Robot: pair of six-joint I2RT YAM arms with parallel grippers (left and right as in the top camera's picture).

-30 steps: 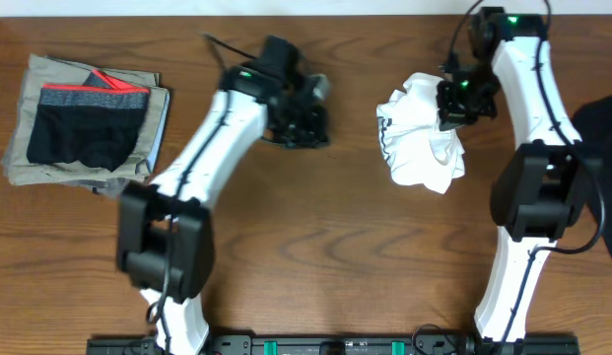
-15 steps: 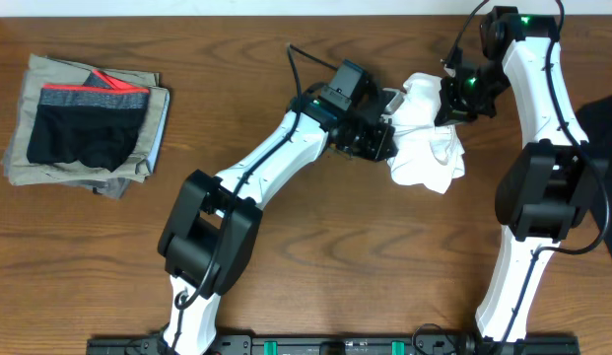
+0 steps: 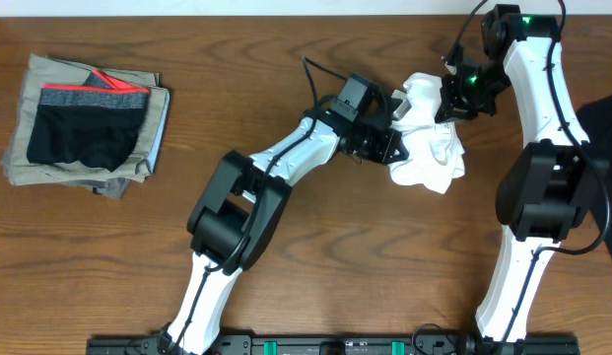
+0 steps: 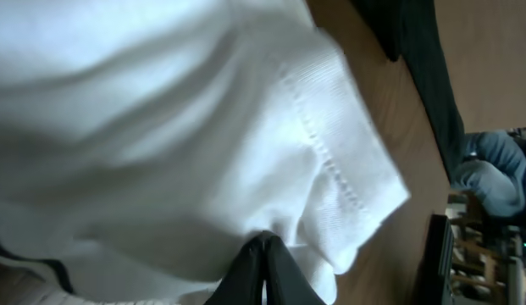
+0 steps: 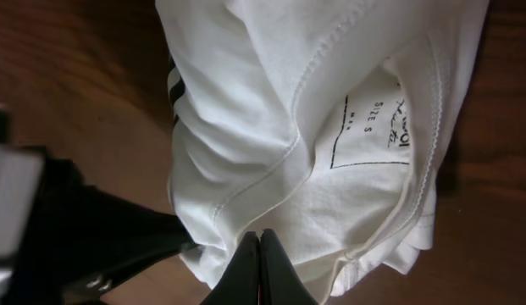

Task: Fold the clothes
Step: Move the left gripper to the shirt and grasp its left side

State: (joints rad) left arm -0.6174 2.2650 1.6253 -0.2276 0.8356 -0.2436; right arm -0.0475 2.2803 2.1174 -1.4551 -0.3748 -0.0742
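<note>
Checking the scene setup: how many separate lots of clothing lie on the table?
3: a folded stack at far left, the white T-shirt right of centre, a black garment at the right edge, partly out of frame.

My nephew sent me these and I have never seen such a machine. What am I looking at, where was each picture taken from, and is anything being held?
These are two white-and-black robot arms, a left arm and a right arm, at a brown wooden table, each ending in a two-finger tool. The wide picture looks straight down; the two close-ups come from cameras on the wrists, with the dark fingers at the bottom edge. In the middle lies a crumpled white cotton T-shirt. The left tool and the right tool are both shut, each apparently pinching a fold of it. At far left sits a stack of khaki-grey folded pieces with black shorts with a red-and-grey waistband on top. A plain black garment shows at the right edge.
</note>
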